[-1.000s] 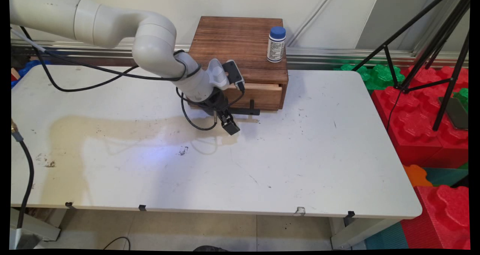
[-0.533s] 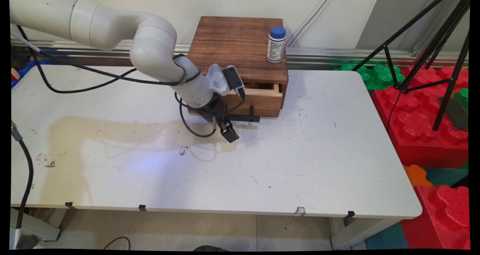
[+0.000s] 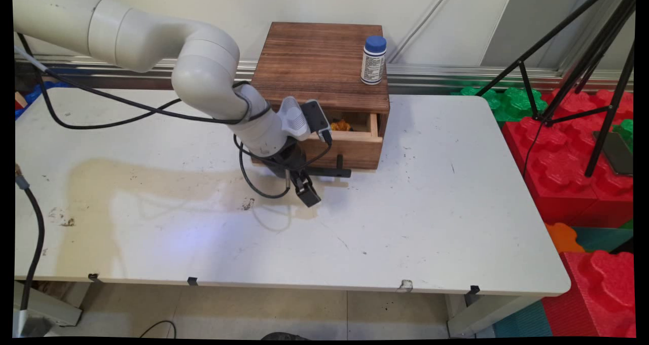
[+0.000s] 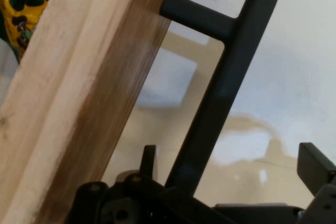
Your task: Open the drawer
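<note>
Black end effector (image 3: 308,195) sits low over the bench (image 3: 405,223), in front of a wooden box (image 3: 324,66). Its fingers straddle the drawer's black bar handle (image 4: 220,93), which runs down between them in the hand view; whether they actually press on the bar I cannot tell. The drawer (image 3: 355,149) stands partly out of the box, and something yellow (image 3: 340,126) shows inside it. A white bottle (image 3: 373,61) with a blue cap stands upright on the box's top, near its right edge.
</note>
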`<state>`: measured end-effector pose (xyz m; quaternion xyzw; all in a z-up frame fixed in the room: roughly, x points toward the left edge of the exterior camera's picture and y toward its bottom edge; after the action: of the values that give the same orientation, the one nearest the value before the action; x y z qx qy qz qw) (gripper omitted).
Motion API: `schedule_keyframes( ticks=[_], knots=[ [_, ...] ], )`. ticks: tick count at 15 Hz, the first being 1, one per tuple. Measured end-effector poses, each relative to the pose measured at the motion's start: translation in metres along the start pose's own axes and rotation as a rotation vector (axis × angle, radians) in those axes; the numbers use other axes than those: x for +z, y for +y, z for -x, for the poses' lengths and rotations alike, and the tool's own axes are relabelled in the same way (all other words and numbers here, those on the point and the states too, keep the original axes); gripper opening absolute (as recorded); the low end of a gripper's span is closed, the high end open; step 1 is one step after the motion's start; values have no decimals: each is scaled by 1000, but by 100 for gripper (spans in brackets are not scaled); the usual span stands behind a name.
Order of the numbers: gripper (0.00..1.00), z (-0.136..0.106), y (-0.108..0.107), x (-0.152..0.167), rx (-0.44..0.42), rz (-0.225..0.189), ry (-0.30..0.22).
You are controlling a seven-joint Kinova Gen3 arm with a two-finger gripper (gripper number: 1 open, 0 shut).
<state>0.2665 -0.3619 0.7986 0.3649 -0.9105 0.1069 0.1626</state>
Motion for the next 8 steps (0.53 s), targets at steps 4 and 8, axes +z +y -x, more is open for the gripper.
schedule_keyframes(
  ticks=[4,8],
  knots=[
    [100,2,13,-4,-8,18,-22],
    [100,4,26,-9,-3,36,-37]
  ],
)
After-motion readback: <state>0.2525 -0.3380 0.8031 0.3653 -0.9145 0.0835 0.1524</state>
